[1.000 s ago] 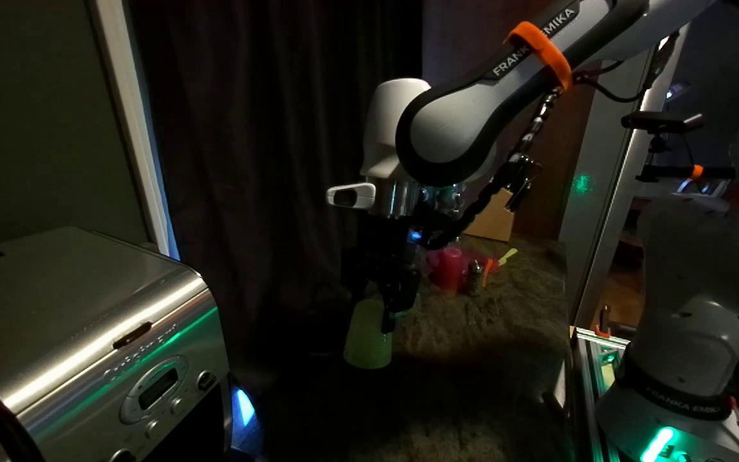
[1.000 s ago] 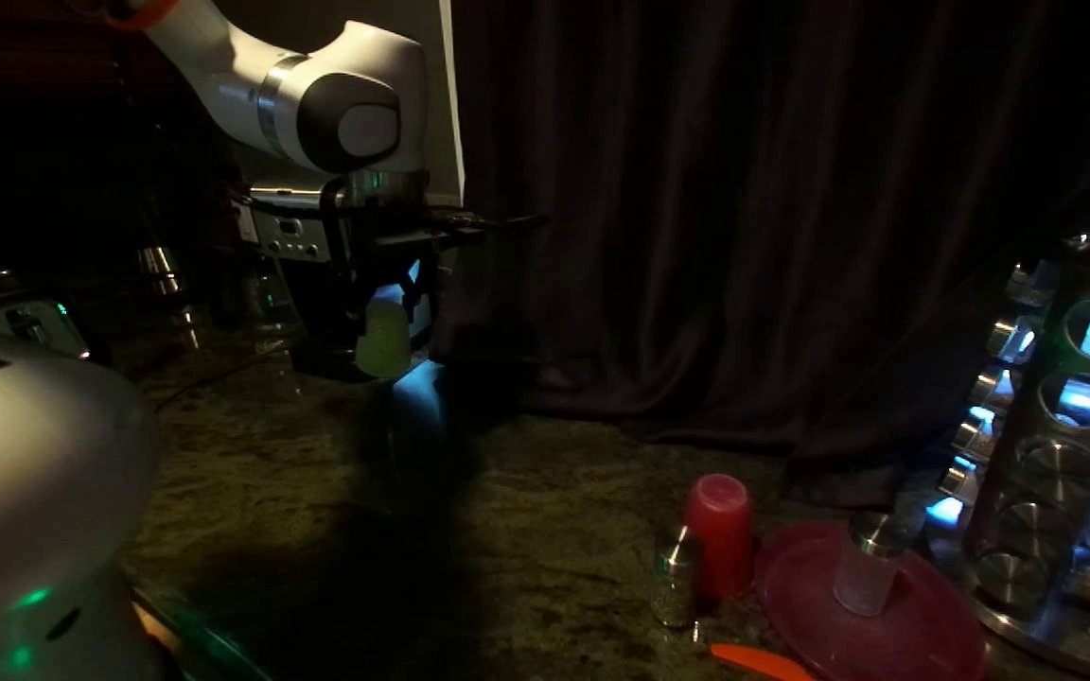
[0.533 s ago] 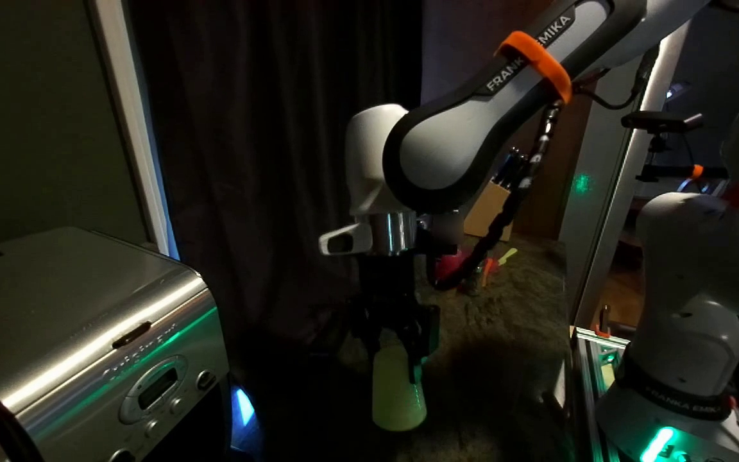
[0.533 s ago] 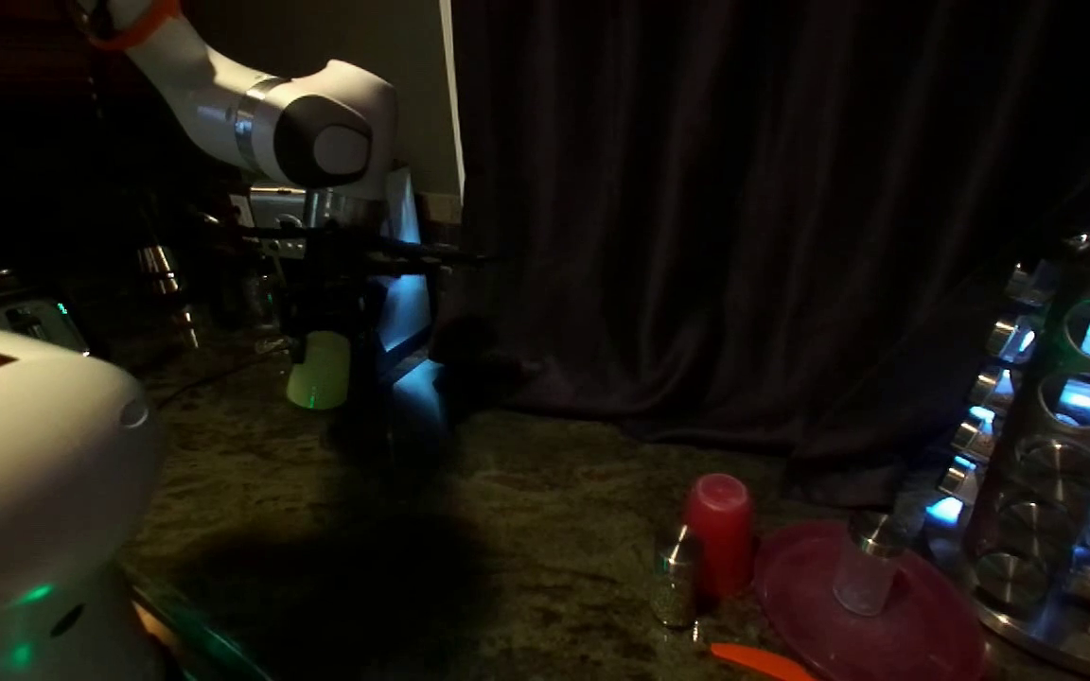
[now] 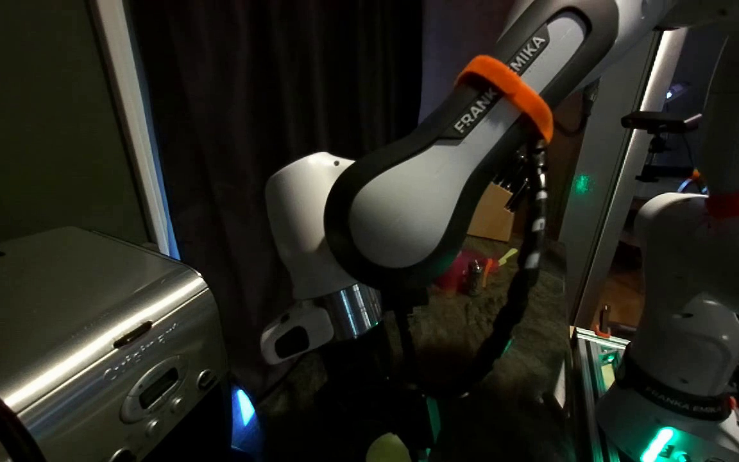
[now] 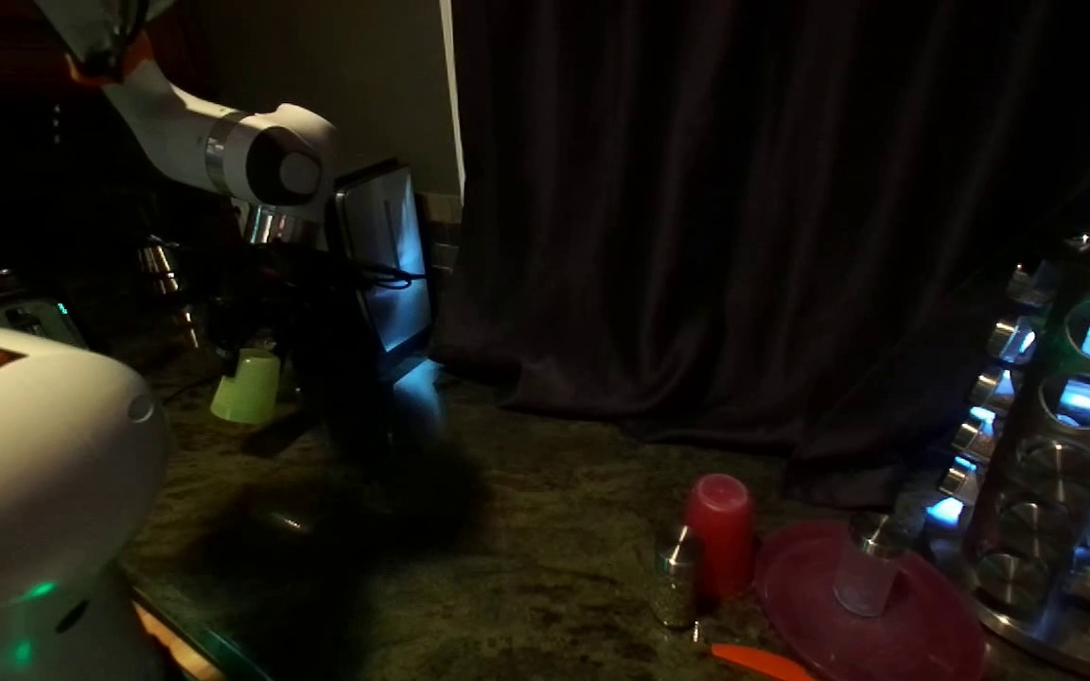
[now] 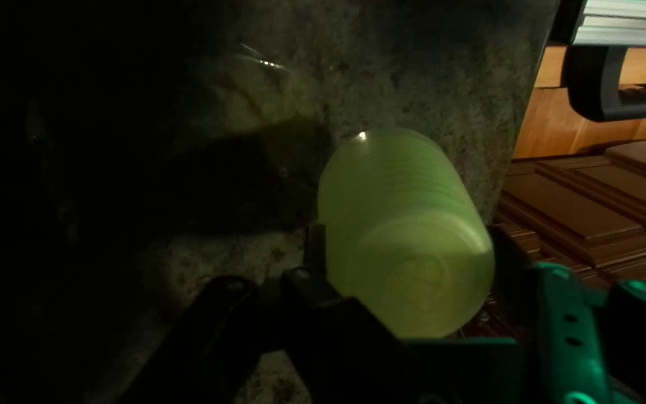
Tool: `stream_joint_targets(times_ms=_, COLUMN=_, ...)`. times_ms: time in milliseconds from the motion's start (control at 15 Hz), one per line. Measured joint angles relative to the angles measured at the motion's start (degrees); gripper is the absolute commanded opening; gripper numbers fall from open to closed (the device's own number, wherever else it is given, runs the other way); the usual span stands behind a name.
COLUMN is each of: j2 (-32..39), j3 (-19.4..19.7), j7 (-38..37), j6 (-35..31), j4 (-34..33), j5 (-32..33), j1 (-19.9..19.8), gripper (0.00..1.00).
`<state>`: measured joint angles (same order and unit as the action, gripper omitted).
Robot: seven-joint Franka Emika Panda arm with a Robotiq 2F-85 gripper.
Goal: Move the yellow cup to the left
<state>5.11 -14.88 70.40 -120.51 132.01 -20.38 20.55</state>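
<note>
Wrist view puts the yellow cup (image 7: 401,202) at the middle, its closed base facing the camera and its wider end pointing away. The gripper (image 7: 410,261) is closed onto it, with its fingers (image 7: 316,252) against opposite sides of the cup. Past the counter edge, brown cupboards (image 7: 586,202) show.

In an exterior view the cup is on the left of the picture, narrow end up and looking slightly tilted, over the stone counter (image 6: 545,492). A shadow lies near it; I cannot tell whether the lower rim touches the counter. Well apart from it, a red cup (image 6: 721,539) stands with a shaker (image 6: 676,577) just beside it. Near them is a pink plate (image 6: 791,567) with a metal-lidded jar (image 6: 865,572) on it and an orange utensil (image 6: 761,660) by its rim. A spice rack (image 6: 1028,416) stands next to the plate, and a dark curtain (image 6: 696,236) hangs behind.

In an exterior view, beside a silver kitchen machine (image 5: 87,301), the arm (image 5: 401,212) wears an orange strap (image 5: 504,90), and only the cup's top shows at the bottom edge.
</note>
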Motion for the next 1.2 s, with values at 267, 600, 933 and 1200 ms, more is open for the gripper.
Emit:
stream_joint_targets(times_ms=267, j2=4.66, j3=-1.31, j7=-0.11, j6=0.07, j4=-4.24, j5=2.44, j1=-0.58, gripper=0.44)
stream_joint_targets(times_ms=600, j2=6.09, j3=-1.37, j7=-14.21, j6=0.08, j4=-5.61, j5=6.74, j1=-1.24, gripper=0.44)
stream_joint_targets(times_ms=933, j2=6.06, j3=-1.62, j7=-32.45, j6=0.07, j4=-5.67, j5=13.97, j1=-1.00, gripper=0.93)
stream_joint_targets(times_ms=1200, j2=6.06, j3=-1.98, j7=-42.15, j6=0.07, j4=-5.69, j5=19.40, j1=-0.98, gripper=1.00)
